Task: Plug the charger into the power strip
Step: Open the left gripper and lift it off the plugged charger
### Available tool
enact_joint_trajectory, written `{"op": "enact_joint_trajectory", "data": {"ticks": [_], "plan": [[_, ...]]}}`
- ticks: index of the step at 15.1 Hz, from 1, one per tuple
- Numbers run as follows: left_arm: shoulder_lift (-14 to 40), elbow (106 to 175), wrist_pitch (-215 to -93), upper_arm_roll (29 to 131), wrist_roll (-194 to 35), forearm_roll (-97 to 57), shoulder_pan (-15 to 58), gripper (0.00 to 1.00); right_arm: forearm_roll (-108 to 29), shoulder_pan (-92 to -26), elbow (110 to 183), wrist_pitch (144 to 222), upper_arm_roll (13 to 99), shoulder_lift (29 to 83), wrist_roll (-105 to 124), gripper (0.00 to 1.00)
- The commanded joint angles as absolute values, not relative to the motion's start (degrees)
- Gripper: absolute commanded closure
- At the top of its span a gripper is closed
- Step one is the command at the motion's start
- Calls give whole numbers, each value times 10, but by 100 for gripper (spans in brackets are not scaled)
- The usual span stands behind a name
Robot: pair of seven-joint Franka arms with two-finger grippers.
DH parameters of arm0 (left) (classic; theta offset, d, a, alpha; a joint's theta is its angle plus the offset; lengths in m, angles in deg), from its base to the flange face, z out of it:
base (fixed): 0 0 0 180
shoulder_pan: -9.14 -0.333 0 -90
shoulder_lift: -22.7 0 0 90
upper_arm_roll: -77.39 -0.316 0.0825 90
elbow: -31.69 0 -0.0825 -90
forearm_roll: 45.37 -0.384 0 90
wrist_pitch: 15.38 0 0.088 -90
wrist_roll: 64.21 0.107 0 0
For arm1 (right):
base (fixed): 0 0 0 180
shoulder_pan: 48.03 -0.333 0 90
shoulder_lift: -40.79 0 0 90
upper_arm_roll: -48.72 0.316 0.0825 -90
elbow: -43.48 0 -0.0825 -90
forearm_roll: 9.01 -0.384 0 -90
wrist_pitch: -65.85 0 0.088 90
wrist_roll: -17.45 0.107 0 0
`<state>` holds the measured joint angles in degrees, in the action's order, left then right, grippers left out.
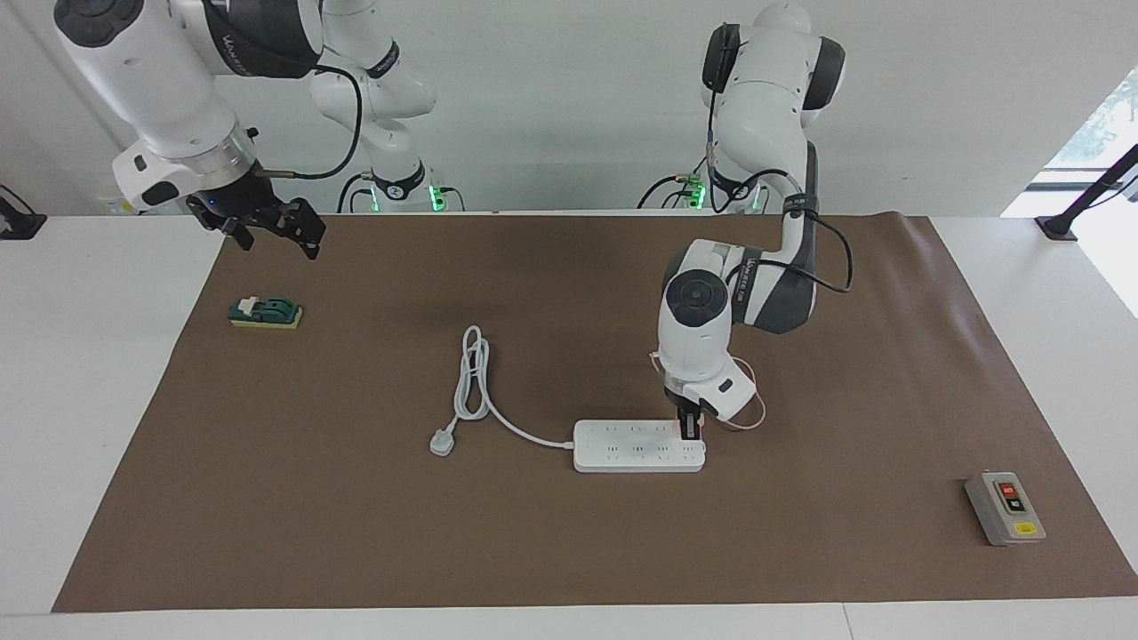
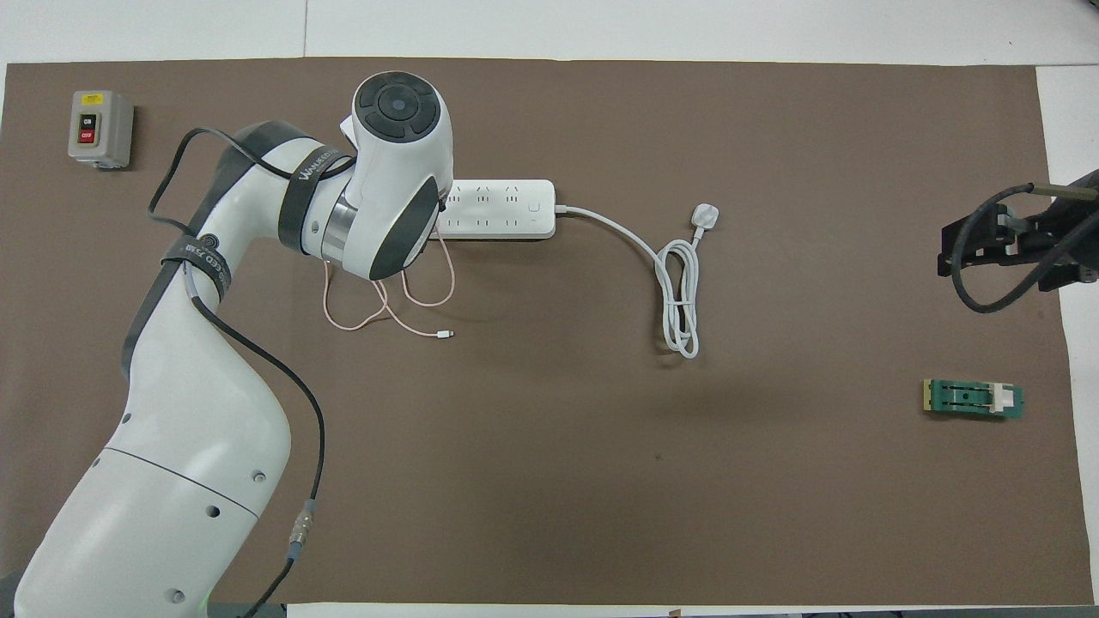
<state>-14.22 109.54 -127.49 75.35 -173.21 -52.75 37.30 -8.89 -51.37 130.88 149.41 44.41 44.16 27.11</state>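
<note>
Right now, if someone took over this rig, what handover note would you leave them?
Left gripper: shut, down on the power strip at its end toward the left arm; the charger body is hidden under it, so I cannot tell if it is seated.
Right gripper: open, waiting in the air above the mat's edge.
Charger cable: looped on the mat, nearer to the robots than the strip.
Left: confirm the plug is in, release, withdraw.

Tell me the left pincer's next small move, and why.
Probably open and release the charger: the left pincer is shut at the power strip's end socket, with the charger's cable trailing toward the robots. The charger body is hidden, so seating is unconfirmed.
</note>
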Motion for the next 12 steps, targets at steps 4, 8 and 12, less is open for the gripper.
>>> {"op": "enact_joint_trajectory", "data": {"ticks": [4,8,12], "plan": [[-119,1127,-1265,752,-1680,-530,360,0,-81,-505,1311,1487,451,435,262,0],[-72,1118,-1238,751,-1650,-503,327,0,-81,-505,1311,1487,451,435,262,0],[-38,1110,-1202,748,-1600,-493,302,0,-81,-505,1311,1487,451,435,262,0]]}}
